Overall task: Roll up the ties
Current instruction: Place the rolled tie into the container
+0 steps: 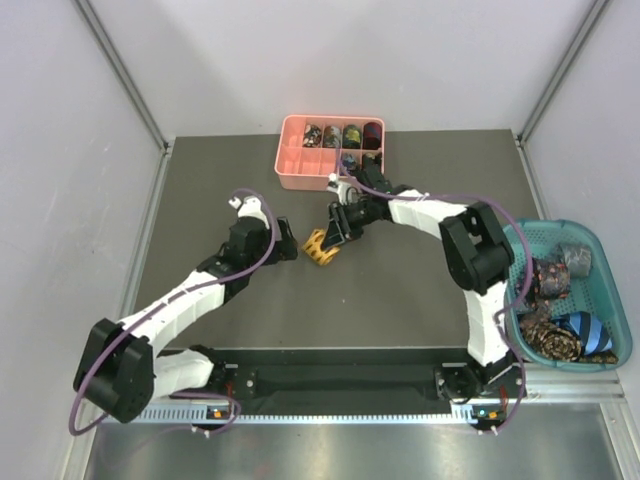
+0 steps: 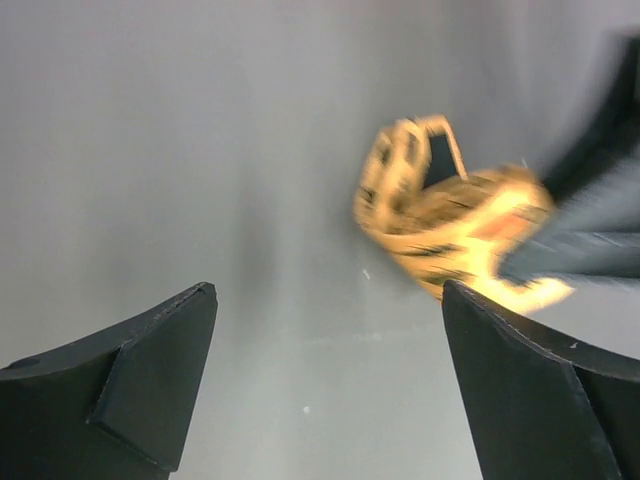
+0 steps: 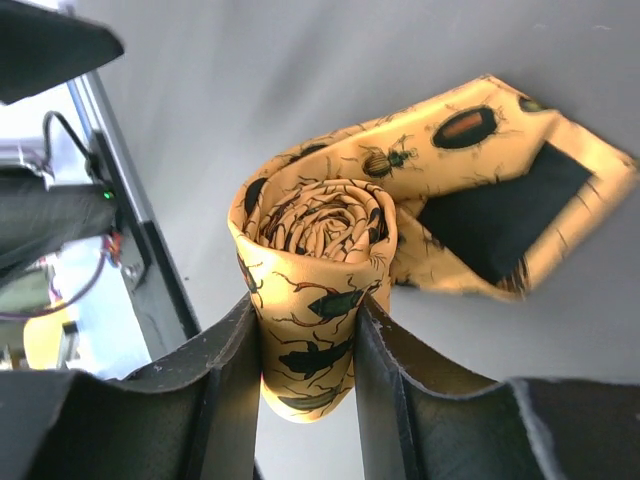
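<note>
Right arm (image 1: 440, 215) outstretched; fingers (image 3: 225, 390) around tie (image 3: 310, 300)

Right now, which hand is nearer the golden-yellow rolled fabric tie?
Right. The right hand is shut on the golden-yellow rolled fabric tie; the left hand is open, apart from it, facing it.

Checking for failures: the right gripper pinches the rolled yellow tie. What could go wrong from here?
The golden-yellow beetle-print fabric tie is coiled, but its end lies loose and may unroll when lifted. The right gripper pinches only part of the coil; it could slip. The open left gripper stands apart, giving no support.
</note>
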Robot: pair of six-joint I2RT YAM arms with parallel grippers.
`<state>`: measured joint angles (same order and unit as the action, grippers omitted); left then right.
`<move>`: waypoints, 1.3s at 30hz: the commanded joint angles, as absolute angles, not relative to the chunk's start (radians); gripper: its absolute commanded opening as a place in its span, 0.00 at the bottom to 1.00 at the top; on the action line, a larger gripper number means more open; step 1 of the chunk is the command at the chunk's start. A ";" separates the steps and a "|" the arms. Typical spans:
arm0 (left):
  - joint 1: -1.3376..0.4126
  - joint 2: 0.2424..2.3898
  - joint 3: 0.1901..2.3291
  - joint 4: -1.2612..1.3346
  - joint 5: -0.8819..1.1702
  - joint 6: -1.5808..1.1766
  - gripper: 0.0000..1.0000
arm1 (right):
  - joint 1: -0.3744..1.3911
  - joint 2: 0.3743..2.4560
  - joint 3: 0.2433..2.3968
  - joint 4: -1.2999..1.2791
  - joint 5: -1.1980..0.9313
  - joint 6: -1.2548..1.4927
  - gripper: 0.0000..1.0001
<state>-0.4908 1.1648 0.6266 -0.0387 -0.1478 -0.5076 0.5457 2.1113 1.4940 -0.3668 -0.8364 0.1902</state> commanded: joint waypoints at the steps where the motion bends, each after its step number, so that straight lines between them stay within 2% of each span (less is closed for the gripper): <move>1: -0.462 1.181 0.707 -0.089 -0.274 -0.574 0.99 | 0.476 1.906 1.453 -0.227 -0.815 0.279 0.00; 5: -0.370 1.285 0.832 -0.091 -0.224 -0.626 0.99 | 0.393 1.761 1.373 -0.155 -0.802 0.356 0.00; 10: -0.279 1.478 1.050 -0.127 -0.178 -0.568 0.99 | 0.282 1.594 1.338 -0.236 -0.743 0.345 0.00; 14: -0.267 1.678 1.280 -0.179 -0.170 -0.522 0.94 | 0.201 1.493 1.313 -0.285 -0.703 0.348 0.00; 18: -0.264 1.816 1.416 -0.176 -0.189 -0.497 0.89 | 0.149 1.407 1.305 -0.360 -0.646 0.322 0.00; 28: -0.252 2.141 1.813 -0.250 -0.271 -0.404 0.84 | 0.098 1.327 1.262 -0.417 -0.620 0.264 0.00; 34: -0.222 2.246 1.951 -0.291 -0.267 -0.391 0.79 | 0.080 1.312 1.250 -0.440 -0.604 0.245 0.00; 39: -0.195 2.275 1.939 -0.267 -0.204 -0.426 0.65 | 0.055 1.305 1.258 -0.460 -0.606 0.249 0.00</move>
